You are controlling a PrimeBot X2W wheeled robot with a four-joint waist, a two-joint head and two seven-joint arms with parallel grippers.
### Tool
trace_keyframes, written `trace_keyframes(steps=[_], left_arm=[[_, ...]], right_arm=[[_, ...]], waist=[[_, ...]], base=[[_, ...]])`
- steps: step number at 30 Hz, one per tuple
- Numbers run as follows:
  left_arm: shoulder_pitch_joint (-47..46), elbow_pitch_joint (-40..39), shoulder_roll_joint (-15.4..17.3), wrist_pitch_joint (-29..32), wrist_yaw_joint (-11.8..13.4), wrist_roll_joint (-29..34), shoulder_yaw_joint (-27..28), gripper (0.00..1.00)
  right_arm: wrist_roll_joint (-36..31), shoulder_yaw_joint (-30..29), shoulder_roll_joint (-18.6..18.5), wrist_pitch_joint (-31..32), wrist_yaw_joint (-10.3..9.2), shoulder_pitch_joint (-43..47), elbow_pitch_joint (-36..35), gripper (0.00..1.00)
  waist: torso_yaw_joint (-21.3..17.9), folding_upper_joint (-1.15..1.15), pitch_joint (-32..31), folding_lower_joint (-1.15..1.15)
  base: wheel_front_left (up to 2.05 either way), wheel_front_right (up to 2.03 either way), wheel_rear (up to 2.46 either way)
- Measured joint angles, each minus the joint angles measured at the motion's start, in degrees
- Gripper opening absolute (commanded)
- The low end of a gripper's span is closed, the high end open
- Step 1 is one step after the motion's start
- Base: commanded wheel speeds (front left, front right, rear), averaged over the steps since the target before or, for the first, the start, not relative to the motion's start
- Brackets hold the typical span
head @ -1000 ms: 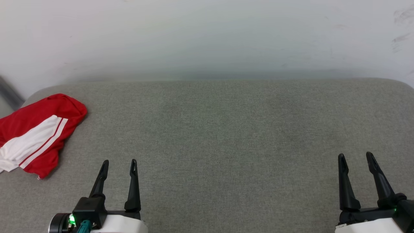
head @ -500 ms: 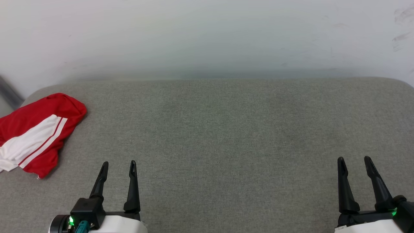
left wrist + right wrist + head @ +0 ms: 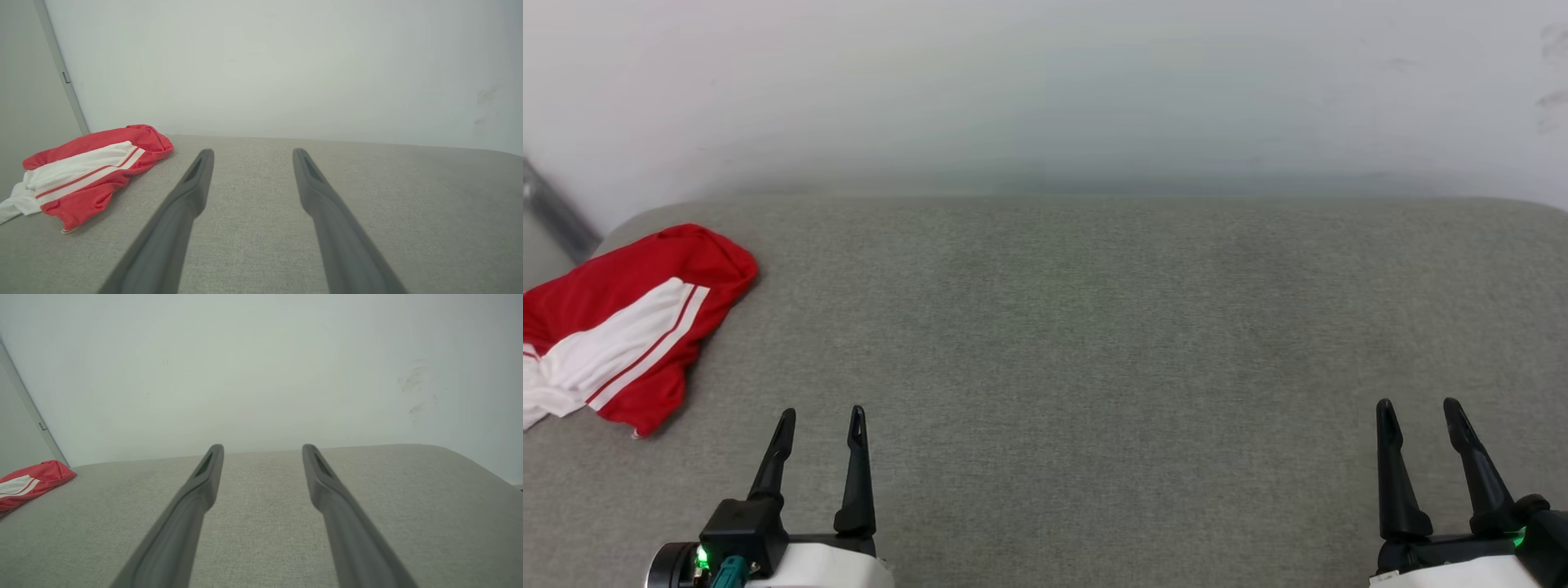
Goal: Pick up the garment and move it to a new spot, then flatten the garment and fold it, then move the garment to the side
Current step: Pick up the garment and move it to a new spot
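Grabbing the red jersey (image 3: 637,318) suits the near left gripper (image 3: 822,412); pinch a thick fold. It and the right gripper (image 3: 1417,404) are wide, empty.

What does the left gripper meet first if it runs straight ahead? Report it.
Nothing near: the left gripper points over grey cushion toward the white wall, probably first. The garment lies off to its left.

Soft even light, faint shadows, edges warped.
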Motion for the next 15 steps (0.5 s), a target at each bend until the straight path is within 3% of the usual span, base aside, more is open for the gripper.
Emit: trace_keyframes(steps=[15], left_arm=[[-1.1, 0.1, 0.0, 0.0, -0.3, -0.8, 1.6, 1.0]], right_arm=[[-1.7, 0.8, 0.0, 0.0, 0.0, 0.1, -0.6, 1.0]], waist=[[9.4, 0.0, 0.8, 0.0]], base=[[0.0, 0.0, 0.0]])
